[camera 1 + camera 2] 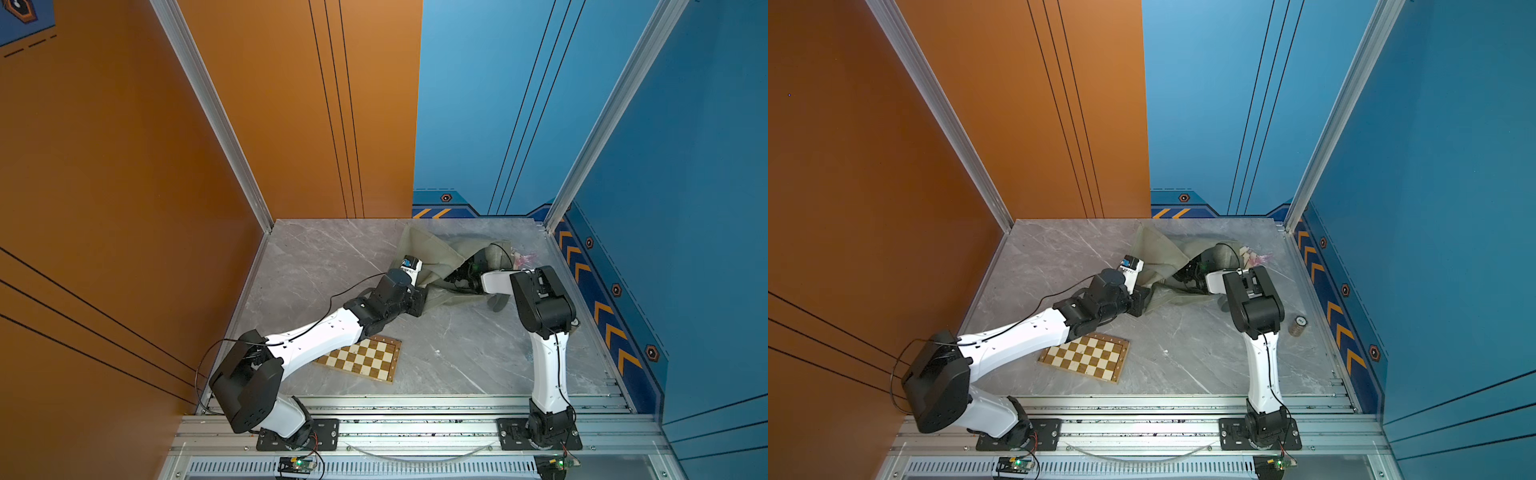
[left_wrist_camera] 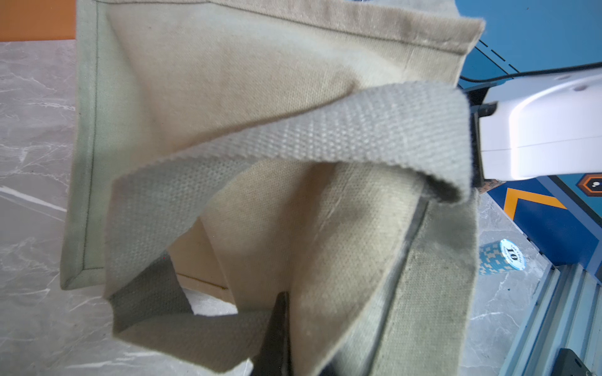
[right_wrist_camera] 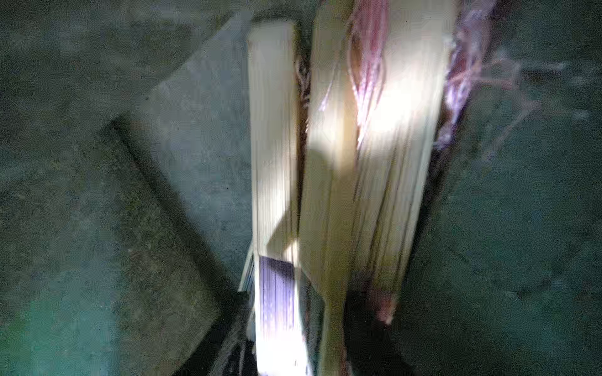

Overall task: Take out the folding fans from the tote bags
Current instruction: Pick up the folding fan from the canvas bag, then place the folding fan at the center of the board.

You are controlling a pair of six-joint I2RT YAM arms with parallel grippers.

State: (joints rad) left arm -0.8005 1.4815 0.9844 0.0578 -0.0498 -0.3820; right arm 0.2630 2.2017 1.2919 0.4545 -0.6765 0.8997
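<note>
Inside woven tote [image 3: 97, 211], slim bamboo fans [image 3: 374, 156]

Both top views are bright, even and sharp, with faint shadows on the desk [image 1: 457, 353]. The left wrist view is well lit, the tote bag [image 2: 228, 81] slightly soft nearest the lens. The right wrist view is dim, grainy and smeared; glare bleaches the folding fans [image 3: 384, 130].

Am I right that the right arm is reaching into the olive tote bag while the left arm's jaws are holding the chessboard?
Not quite: the left gripper has its jaws shut on the tote bag, not the chessboard, which lies on the table beneath that arm, as both top views show. The right arm is indeed reaching into the bag.
</note>
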